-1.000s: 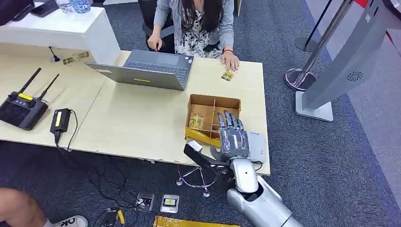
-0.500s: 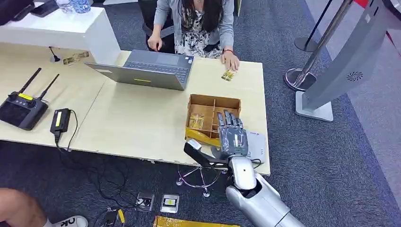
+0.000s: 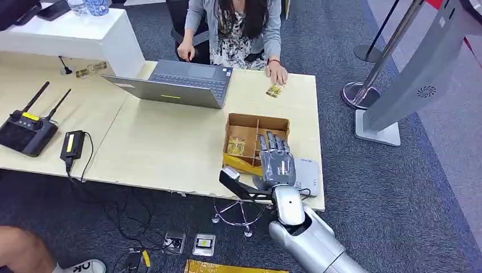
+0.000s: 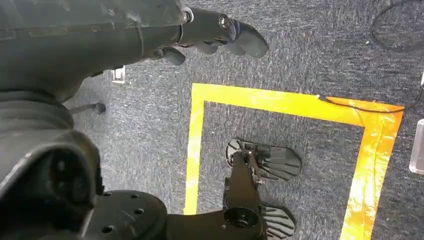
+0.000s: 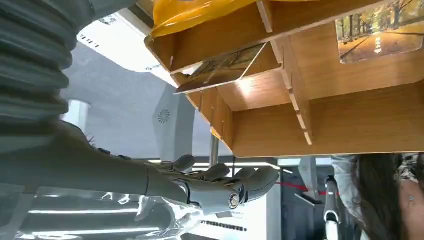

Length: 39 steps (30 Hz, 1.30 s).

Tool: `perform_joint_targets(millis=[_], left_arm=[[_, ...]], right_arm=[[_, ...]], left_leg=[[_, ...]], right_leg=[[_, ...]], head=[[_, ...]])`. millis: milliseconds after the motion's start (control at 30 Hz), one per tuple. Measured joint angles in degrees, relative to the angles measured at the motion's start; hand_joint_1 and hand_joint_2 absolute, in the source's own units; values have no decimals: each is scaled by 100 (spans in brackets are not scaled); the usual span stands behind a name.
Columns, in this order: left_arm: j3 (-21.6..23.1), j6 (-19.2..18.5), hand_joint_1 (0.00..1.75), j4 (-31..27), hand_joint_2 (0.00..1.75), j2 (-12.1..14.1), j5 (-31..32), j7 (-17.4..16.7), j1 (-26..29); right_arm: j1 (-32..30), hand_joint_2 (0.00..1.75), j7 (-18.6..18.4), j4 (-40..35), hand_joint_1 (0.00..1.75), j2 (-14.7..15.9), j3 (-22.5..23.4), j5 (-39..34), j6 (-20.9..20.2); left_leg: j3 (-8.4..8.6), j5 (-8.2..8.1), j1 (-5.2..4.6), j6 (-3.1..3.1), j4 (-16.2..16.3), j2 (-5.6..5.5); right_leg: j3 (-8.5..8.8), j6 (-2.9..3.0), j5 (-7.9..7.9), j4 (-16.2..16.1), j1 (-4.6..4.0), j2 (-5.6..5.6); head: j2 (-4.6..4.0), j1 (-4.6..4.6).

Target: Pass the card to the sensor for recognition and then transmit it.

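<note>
right hand (image 3: pixel 277 162) over wooden box (image 3: pixel 244 123) | labels unreadable

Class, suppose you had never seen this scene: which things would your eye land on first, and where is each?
The silver right hand stands out first, fingers spread over the near side of the divided wooden box near the table's right end. Next comes the open laptop further back, with a person seated behind it, one hand resting beside a small card on the table.

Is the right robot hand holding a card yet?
No. The right robot hand hovers over the wooden box with fingers spread and nothing in it.
</note>
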<state>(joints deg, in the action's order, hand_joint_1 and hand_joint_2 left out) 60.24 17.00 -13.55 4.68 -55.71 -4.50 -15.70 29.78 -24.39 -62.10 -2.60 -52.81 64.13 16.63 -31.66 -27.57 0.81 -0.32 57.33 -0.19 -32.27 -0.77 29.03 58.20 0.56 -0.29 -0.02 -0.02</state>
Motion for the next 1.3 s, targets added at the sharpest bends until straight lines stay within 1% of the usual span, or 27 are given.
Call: perform_joint_targets(millis=[667,733,767,833,867,1067,1100,1133,1167,1300], left_arm=[[0,-4,0,0,0,0,9,-2,1],[0,-2,0,0,0,0,9,0,2],[0,0,0,0,0,0,9,0,1],[0,0,0,0,0,0,9,0,2],[0,0,0,0,0,0,11,0,2],[0,2,0,0,0,0,13,0,2],[0,2,0,0,0,0,13,0,2],[0,2,0,0,0,0,13,0,2],[0,4,0,0,0,0,13,0,2],[0,4,0,0,0,0,13,0,2]], right_arm=[[92,175,28,312,0,-55,-100,100,-68],[93,175,46,332,12,-55,-122,107,-57],[93,175,63,348,5,-55,-131,111,-50],[94,175,74,376,5,-55,-144,131,-44],[95,175,77,391,0,-55,-149,146,-42],[97,175,70,463,0,-55,-160,243,-48],[97,175,66,474,42,-55,-160,260,-50],[98,175,59,490,166,-55,-160,271,-55],[98,175,57,505,175,-55,-162,271,-59],[100,175,61,538,175,-55,-166,258,-68]], left_leg=[[0,0,0,0,0,0],[0,0,0,0,0,0],[0,0,0,0,0,0],[0,0,0,0,0,0],[0,0,0,0,0,0],[0,0,0,0,0,0],[0,0,0,0,0,0],[0,0,0,0,0,0],[0,0,0,0,0,0],[0,0,0,0,0,0]], right_leg=[[0,0,0,0,0,0],[0,0,0,0,0,0],[0,0,0,0,0,0],[0,0,0,0,0,0],[0,0,0,0,0,0],[0,0,0,0,0,0],[0,0,0,0,0,0],[0,0,0,0,0,0],[0,0,0,0,0,0],[0,0,0,0,0,0]], head=[[0,0],[0,-2],[0,-2],[0,0],[0,0],[0,-2],[0,0],[0,-2],[0,0],[0,0]])
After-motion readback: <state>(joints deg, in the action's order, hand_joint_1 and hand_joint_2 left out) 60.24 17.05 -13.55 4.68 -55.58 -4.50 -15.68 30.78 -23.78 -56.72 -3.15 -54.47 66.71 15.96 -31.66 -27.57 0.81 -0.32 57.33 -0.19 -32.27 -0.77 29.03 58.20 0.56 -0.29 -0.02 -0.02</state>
